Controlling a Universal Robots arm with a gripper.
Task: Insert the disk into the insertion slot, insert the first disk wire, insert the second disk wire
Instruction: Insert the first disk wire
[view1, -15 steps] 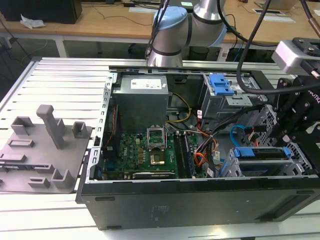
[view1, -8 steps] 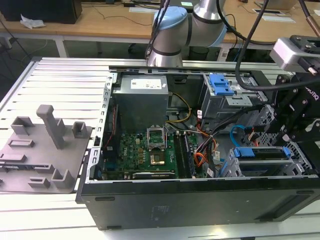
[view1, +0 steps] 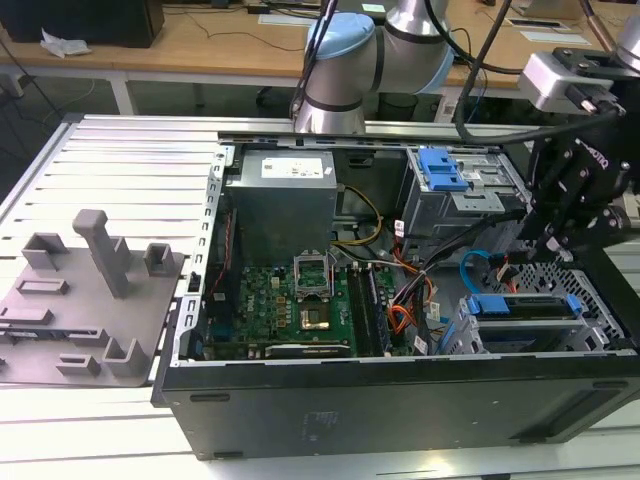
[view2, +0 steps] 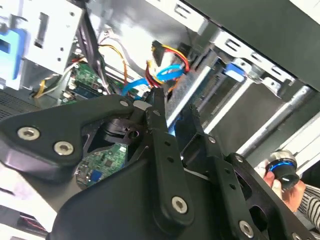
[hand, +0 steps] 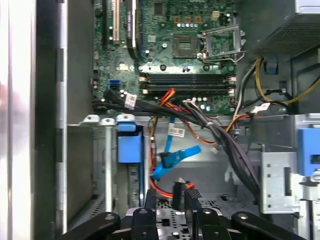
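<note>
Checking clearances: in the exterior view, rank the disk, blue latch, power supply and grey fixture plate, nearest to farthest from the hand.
1. disk, just below the hand
2. blue latch, on the taller bay
3. power supply, mid-case
4. grey fixture plate, exterior view's far left

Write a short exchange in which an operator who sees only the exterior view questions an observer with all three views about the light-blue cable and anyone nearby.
Operator: Where is the second disk wire against the gripper?
Observer: In the first wrist view it bends loosely between the gripper and the black cable bundle.
Operator: Anyone near the computer case?
Observer: Yes; in the second wrist view a person's hand holds a round blue-ringed knob.
</note>
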